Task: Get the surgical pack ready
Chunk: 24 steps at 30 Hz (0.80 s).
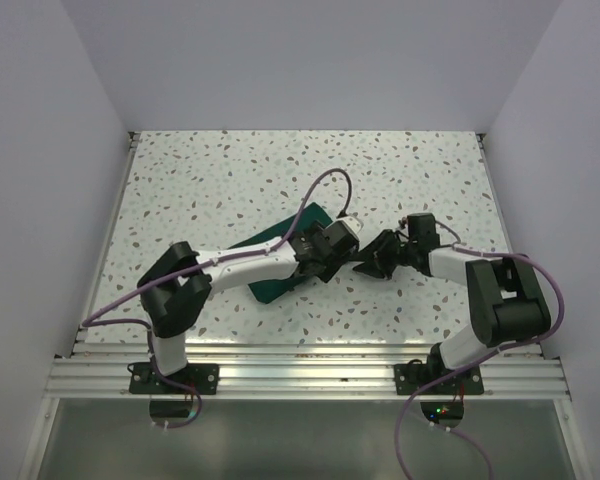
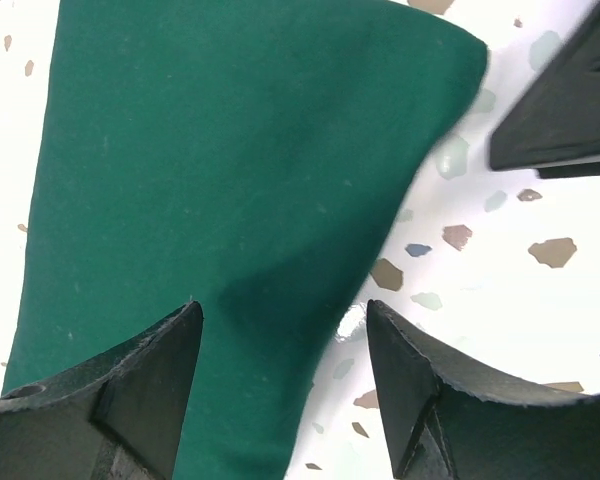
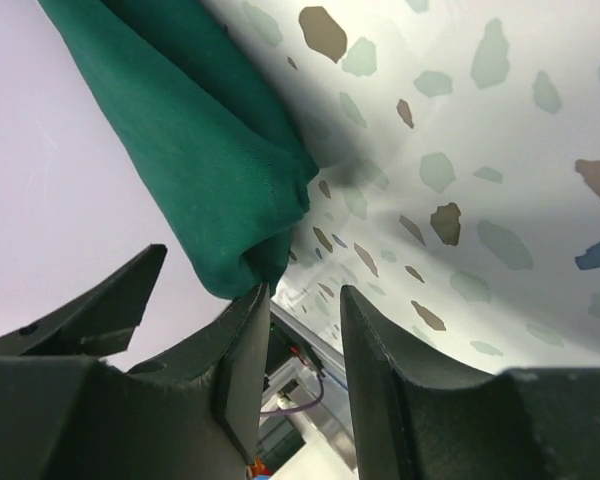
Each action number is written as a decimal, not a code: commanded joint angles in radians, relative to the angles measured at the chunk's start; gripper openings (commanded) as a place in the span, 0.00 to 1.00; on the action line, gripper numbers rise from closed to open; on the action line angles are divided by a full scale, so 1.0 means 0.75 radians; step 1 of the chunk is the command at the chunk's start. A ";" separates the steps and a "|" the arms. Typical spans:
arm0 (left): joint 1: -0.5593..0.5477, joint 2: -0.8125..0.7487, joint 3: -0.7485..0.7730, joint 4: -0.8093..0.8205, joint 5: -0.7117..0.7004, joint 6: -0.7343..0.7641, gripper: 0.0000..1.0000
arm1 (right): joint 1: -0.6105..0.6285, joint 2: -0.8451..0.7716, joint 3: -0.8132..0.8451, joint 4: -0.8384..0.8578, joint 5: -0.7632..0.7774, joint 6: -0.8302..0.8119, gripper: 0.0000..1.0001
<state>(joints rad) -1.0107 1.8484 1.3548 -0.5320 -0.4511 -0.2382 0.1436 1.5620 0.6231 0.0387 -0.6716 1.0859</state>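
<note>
At the middle of the table (image 1: 230,170), your left claw (image 2: 285,312) hangs open astride the edge of the folded green drape (image 2: 230,150), one finger over cloth and one over bare top, while your right claw (image 3: 305,292), narrowly parted and empty, sits just beside the drape's corner.

Folded drape (image 1: 302,222) is laid diagonally on the table (image 1: 230,180), near its middle and slightly left of centre. The left arm (image 1: 250,262) is stretched across it from the near left, so the drape's middle is covered. The left gripper (image 1: 340,245) is placed over the drape's right-hand edge, with one finger above fabric and the other above bare tabletop. The right gripper (image 1: 372,258) is set just to the right, facing the left one. One of its fingertips (image 3: 242,345) is found just beside the drape's corner.
</note>
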 commanded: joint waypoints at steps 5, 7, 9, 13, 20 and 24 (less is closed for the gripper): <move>-0.072 0.077 0.034 0.038 -0.143 0.037 0.71 | 0.035 -0.029 -0.039 0.128 0.012 0.025 0.36; -0.072 0.104 0.040 0.034 -0.178 0.041 0.71 | 0.050 -0.025 -0.056 0.179 0.014 0.047 0.32; -0.062 0.135 0.043 0.042 -0.208 0.052 0.68 | 0.087 -0.007 -0.060 0.210 0.034 0.053 0.25; -0.019 0.164 0.079 0.026 -0.182 0.048 0.58 | 0.172 0.038 -0.066 0.324 0.075 0.068 0.13; 0.049 0.123 0.147 -0.041 -0.098 0.052 0.25 | 0.238 0.124 -0.129 0.609 0.145 0.105 0.00; 0.065 0.127 0.190 -0.082 -0.057 0.044 0.05 | 0.240 0.169 -0.146 0.735 0.145 0.105 0.00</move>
<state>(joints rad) -0.9783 1.9694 1.4464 -0.5728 -0.5194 -0.1993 0.3225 1.6627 0.5205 0.4377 -0.5922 1.1542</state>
